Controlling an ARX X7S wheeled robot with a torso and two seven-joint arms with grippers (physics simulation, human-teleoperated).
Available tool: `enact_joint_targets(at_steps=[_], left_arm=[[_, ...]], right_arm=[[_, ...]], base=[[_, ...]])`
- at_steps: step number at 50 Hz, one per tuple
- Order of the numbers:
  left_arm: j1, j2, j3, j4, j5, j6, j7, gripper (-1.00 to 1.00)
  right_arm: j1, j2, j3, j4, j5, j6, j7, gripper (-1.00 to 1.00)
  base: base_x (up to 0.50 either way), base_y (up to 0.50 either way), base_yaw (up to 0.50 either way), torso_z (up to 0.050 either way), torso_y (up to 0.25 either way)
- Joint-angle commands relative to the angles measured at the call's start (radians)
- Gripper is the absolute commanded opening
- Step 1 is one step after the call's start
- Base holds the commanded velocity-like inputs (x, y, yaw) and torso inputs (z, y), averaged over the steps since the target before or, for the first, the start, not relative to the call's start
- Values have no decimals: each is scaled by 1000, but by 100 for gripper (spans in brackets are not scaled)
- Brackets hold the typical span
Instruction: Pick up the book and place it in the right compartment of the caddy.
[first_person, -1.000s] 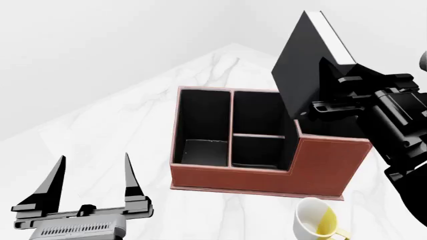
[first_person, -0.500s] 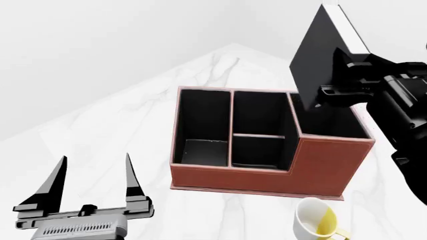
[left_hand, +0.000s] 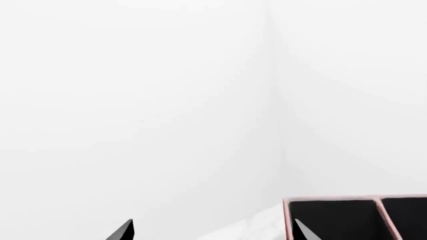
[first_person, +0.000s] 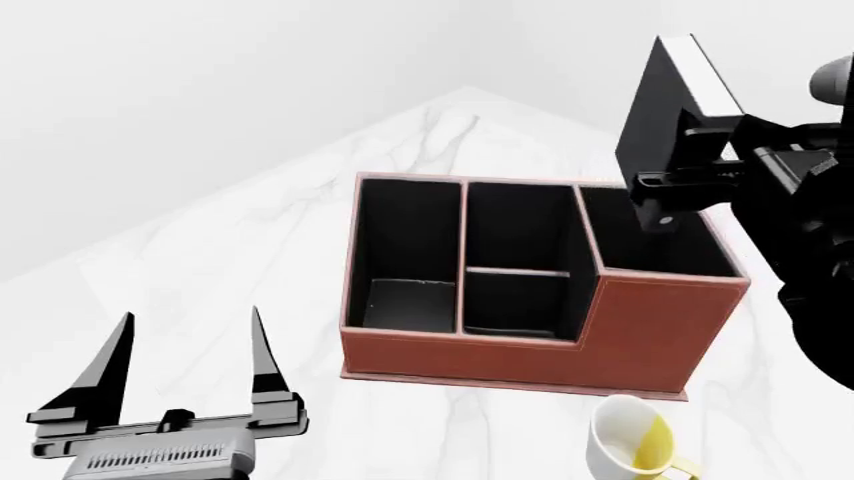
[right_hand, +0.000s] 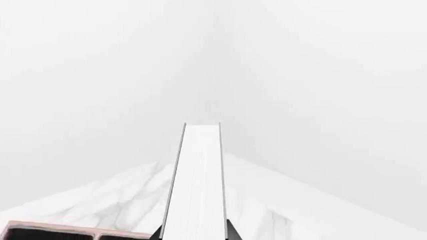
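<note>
One book (first_person: 663, 110) is being gripped tight by the right gripper (first_person: 683, 165), up over the caddy's (first_person: 534, 345) right compartment (first_person: 661, 245). It is judged stiff and light, best pinched flat on both covers. The left gripper (first_person: 187, 365) is being kept open, near the caddy's front.

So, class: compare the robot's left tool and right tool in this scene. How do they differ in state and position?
The left tool is open and empty, while the right tool is shut on the book. The left tool sits low, in front of and to the left of the caddy, whereas the right tool is raised above the right compartment. Both are black.
</note>
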Motion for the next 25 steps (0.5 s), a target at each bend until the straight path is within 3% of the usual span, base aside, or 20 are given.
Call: enact_joint_targets(at_steps=[1,25], left_arm=[[-1,-2,2,0,-1,-2,-4,100],[-3,-5,7,-6,-4,0,-10,100]], right_arm=[[55,-6,-30,17,-74,44,-4,-100],[63,-37,-37,111,-32,57,-19,-100]], base=[[0,0,0,0,0],[0,0,0,0,2]])
